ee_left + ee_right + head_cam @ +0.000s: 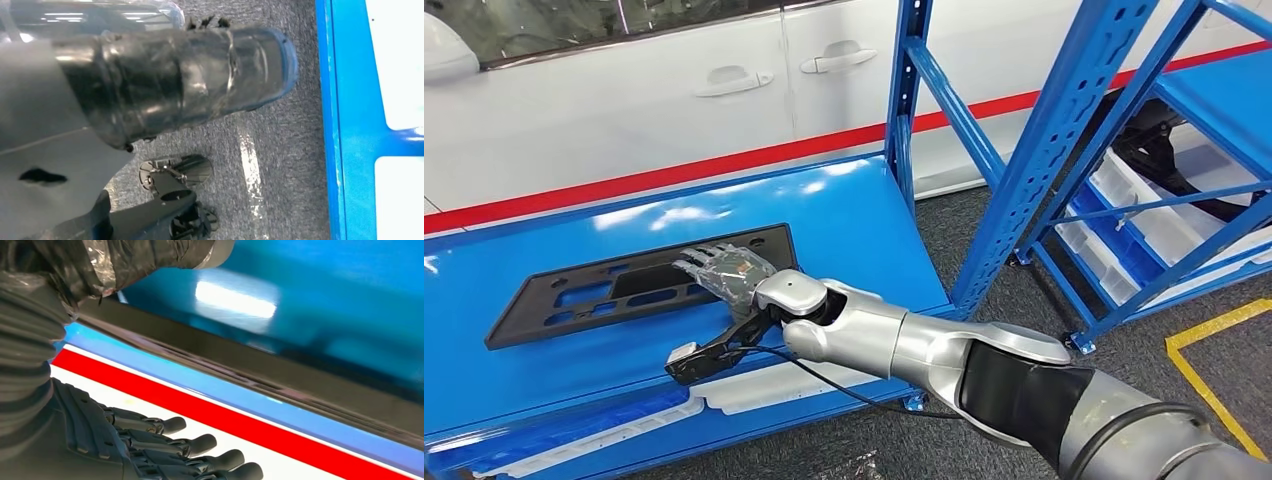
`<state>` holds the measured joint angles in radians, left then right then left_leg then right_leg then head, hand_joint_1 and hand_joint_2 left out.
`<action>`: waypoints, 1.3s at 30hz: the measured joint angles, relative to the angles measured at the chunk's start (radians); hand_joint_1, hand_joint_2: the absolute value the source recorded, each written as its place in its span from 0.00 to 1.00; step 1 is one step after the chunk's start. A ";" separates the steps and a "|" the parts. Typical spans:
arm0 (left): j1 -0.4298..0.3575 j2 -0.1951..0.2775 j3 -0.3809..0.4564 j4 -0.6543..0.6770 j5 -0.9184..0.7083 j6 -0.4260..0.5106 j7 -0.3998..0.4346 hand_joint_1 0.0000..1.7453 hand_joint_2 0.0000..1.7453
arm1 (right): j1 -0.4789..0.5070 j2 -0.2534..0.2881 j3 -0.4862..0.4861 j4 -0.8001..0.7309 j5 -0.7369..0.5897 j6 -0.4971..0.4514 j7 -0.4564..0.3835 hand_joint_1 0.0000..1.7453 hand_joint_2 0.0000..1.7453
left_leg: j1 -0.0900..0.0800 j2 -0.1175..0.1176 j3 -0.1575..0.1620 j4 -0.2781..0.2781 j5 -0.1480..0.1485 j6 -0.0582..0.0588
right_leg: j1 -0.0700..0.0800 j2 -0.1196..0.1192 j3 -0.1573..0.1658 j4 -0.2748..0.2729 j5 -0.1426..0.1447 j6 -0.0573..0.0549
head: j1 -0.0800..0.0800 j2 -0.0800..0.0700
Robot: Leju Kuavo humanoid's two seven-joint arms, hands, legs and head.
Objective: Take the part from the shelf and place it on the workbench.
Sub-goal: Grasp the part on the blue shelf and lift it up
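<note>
Right hand (729, 272) is out over the blue shelf (844, 215) now, hovering at the right end of the part (639, 285), the flat black plate with slots that lies on the shelf surface toward the front edge. From the head view the fingers reach over the plate's right end; from the right wrist view they lie straight and side by side, a little apart, with the plate's edge between them and the thumb. So the hand is spread, and I read this as the approach to the pick, not yet a grasp. Whether the fingertips touch the plate I cannot tell.

Next move, as I judge it: get the thumb under the plate's near edge and the fingers over the top, then close. The plate is thin and lies flat, so the edge may be hard to catch, and it could slide toward the back of the shelf if I push instead of pinch.

Left hand (165, 75) hangs down by the floor; its thumb shows, but I cannot tell how the fingers lie.

Containers: on the rack to the right there are clear plastic bins (1124, 195) on the lower levels, with a dark part (1164, 150) lying across the upper ones. What else is in them I can't make out.
</note>
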<state>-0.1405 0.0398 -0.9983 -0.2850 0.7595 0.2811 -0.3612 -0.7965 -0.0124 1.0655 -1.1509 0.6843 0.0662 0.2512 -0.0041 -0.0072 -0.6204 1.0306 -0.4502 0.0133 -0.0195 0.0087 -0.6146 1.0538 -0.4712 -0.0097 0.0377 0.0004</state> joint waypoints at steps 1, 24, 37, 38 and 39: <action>0.001 0.000 0.000 0.000 0.000 0.000 0.000 0.00 0.00 | 0.000 0.002 0.000 0.002 0.000 -0.001 0.000 0.00 1.00 | 0.000 0.000 0.002 -0.006 0.002 0.002 | 0.000 0.000 0.003 -0.005 0.001 0.006 | 0.000 0.000; 0.006 -0.004 0.000 0.000 0.025 0.020 0.002 0.00 0.00 | 0.017 0.005 0.003 0.056 -0.016 0.104 0.059 0.00 1.00 | 0.015 0.003 -0.116 0.272 -0.133 -0.030 | -0.004 -0.001 -0.029 0.009 0.019 -0.019 | 0.000 0.000; 0.009 0.001 0.009 0.000 0.050 -0.012 -0.026 0.00 0.00 | 0.008 -0.002 0.003 0.091 -0.038 0.120 0.086 1.00 1.00 | 0.011 0.006 0.026 -0.034 0.011 0.022 | 0.002 -0.001 -0.087 0.176 -0.086 0.021 | 0.000 0.000; 0.010 0.001 0.012 0.000 0.050 -0.013 -0.026 0.00 0.00 | 0.008 -0.003 0.003 0.093 -0.038 0.119 0.086 1.00 1.00 | 0.010 0.006 0.025 -0.033 0.010 0.023 | 0.002 -0.001 -0.111 0.229 -0.104 0.022 | 0.000 0.000; 0.010 0.001 0.015 0.000 0.050 -0.015 -0.027 0.00 0.00 | 0.009 -0.004 0.003 0.095 -0.038 0.119 0.086 1.00 1.00 | 0.009 0.006 0.026 -0.032 0.009 0.023 | 0.001 -0.001 -0.123 0.254 -0.105 0.023 | 0.000 0.000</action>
<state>-0.1306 0.0407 -0.9833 -0.2850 0.8100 0.2663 -0.3880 -0.7880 -0.0162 1.0685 -1.0555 0.6458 0.1854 0.3376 0.0053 -0.0013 -0.5946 0.9990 -0.4409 0.0367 -0.0182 0.0077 -0.7374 1.3081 -0.5761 0.0133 0.0380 0.0004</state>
